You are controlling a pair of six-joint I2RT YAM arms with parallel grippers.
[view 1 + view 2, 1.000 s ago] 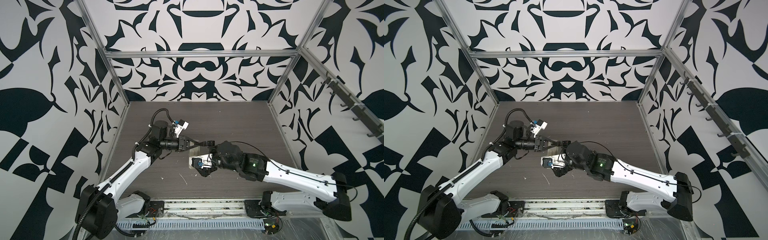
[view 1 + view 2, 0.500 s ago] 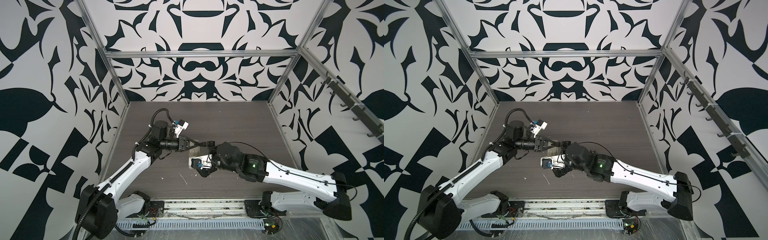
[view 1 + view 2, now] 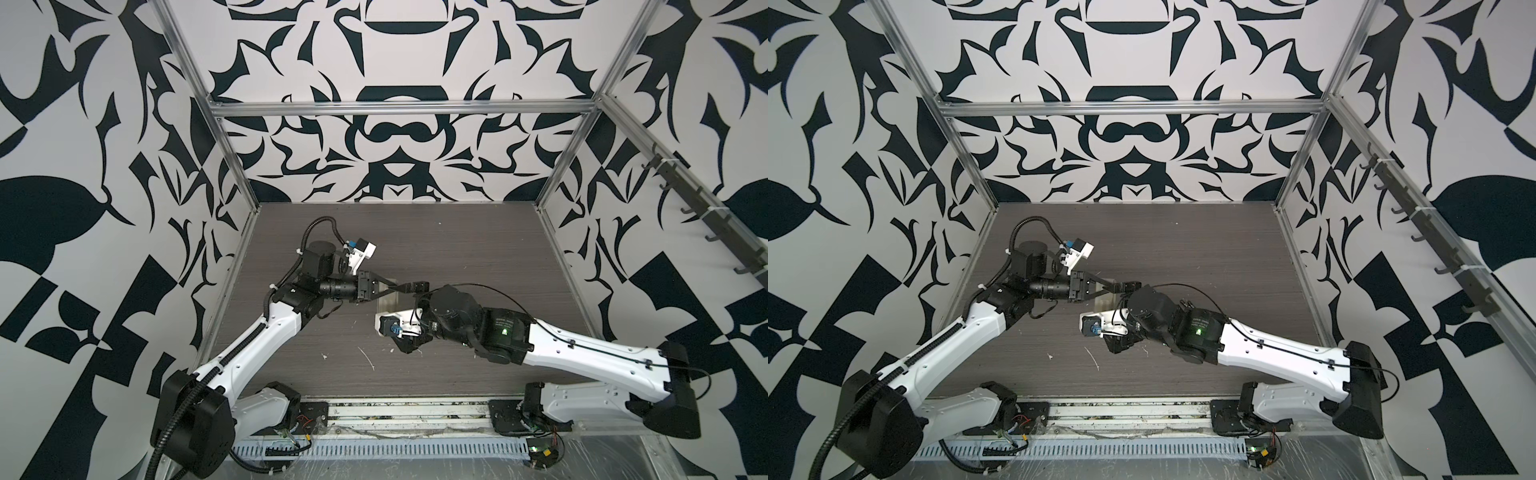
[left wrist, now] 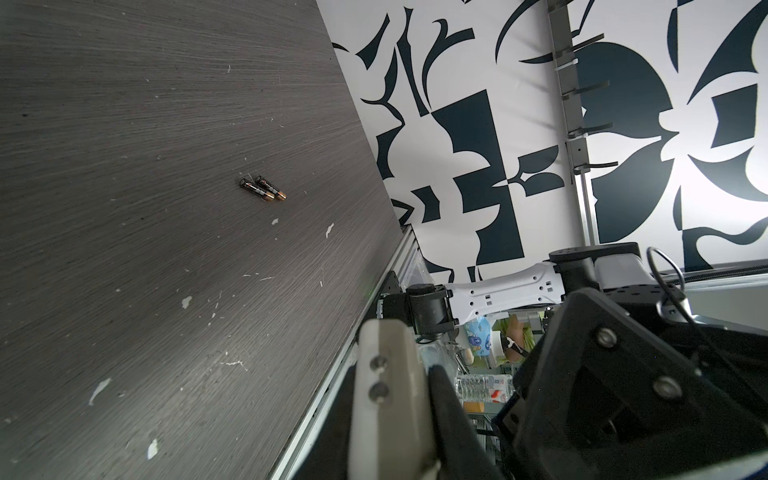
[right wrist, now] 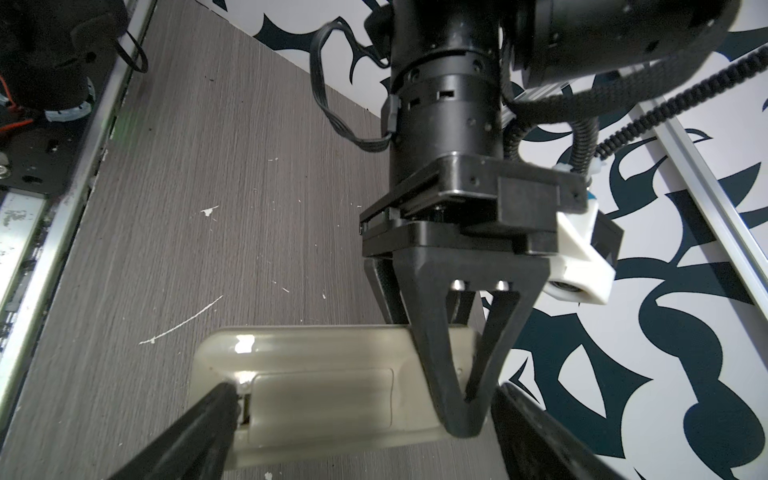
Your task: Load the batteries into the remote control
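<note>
Left hand (image 5: pixel 459 419) is clenched on one end of the remote control (image 5: pixel 324 357), back face out, battery cover (image 5: pixel 324 399) still on. Right hand (image 5: pixel 365 395) spreads wide around it, one fingertip (image 5: pixel 222 405) at the cover's edge, so prying it off looks next. The batteries (image 4: pixel 262 192) lie side by side on the bench (image 4: pixel 124 249), nothing loaded.

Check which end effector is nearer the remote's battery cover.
Right. The right end effector is open astride the remote, one fingertip at the battery cover's latch end. The left end effector is shut on the remote's opposite end, just beyond the cover.
</note>
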